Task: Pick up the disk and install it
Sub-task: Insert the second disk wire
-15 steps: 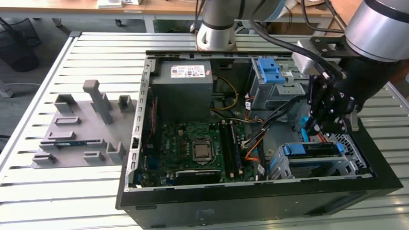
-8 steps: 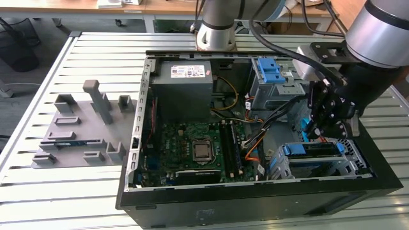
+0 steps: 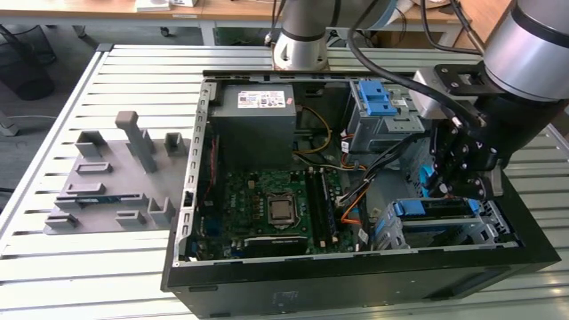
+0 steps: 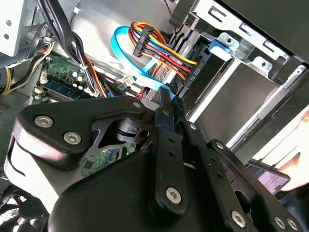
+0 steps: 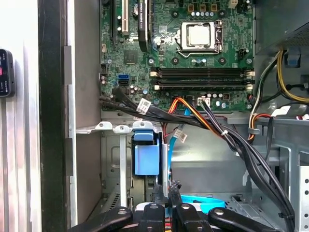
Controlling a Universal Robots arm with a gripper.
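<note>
My gripper [image 3: 455, 192] hangs inside the open computer case [image 3: 356, 273], over the lower drive bay on the exterior view's right. In both wrist views its fingers [image 4: 164, 121] are pressed together on the end of a thin blue data cable [image 4: 126, 57]. The disk [image 3: 433, 209] seems to sit in that bay just below the gripper; its blue rail shows along the top. In the first wrist view the gripper [image 5: 169, 192] is beside a blue plastic tab [image 5: 146, 157] at the bay's edge.
A bundle of black, orange and yellow cables [image 5: 203, 118] crosses the bay close to the fingers. The motherboard [image 3: 276, 207], grey power-supply box [image 3: 258, 127] and a cage with a blue latch [image 3: 380, 107] fill the case. A grey fixture [image 3: 106, 180] lies on the table. A hand holding a phone [image 4: 289, 171] is outside the case.
</note>
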